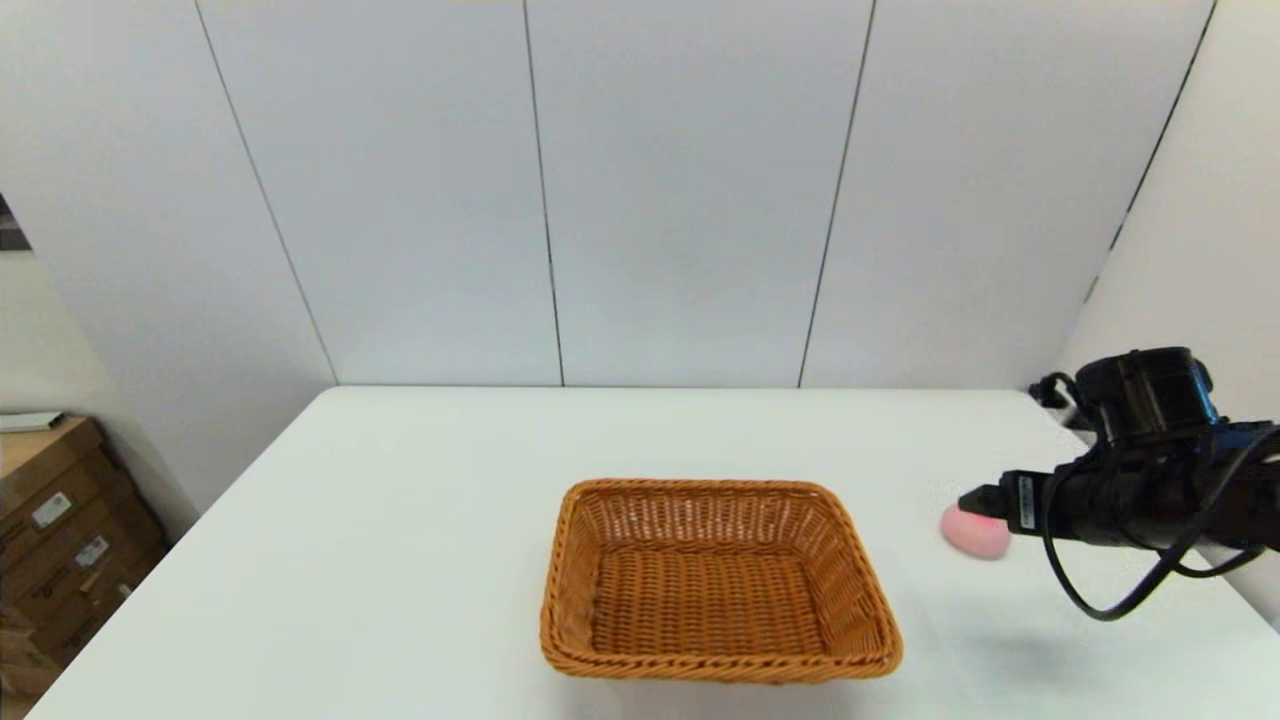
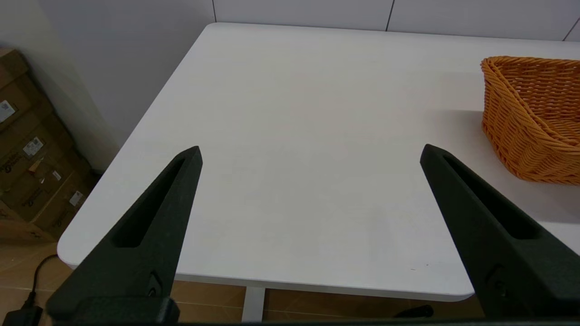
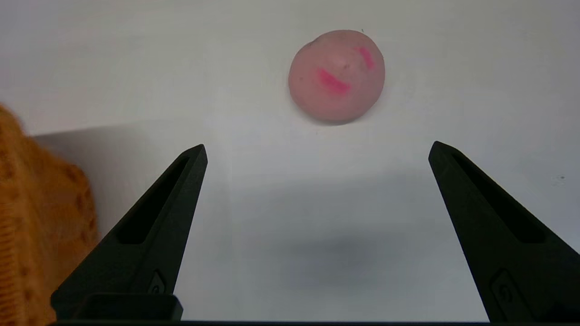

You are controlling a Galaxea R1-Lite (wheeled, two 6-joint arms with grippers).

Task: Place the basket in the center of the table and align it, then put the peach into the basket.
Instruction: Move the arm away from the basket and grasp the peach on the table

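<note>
My right hand [image 3: 317, 147] hangs wide open above the table [image 1: 420, 480], gripping nothing, its fingers [image 3: 158, 217] spread with bare white surface between them. The peach [image 3: 336, 75] lies just past the fingertips, resting on the table, untouched. On the head camera I see that peach right of the basket [image 1: 715, 580], apart from it. The basket sits empty near the table's middle. My left hand [image 2: 310, 149] is also spread open, holding nothing, in front of the table's near edge, at the left.
</note>
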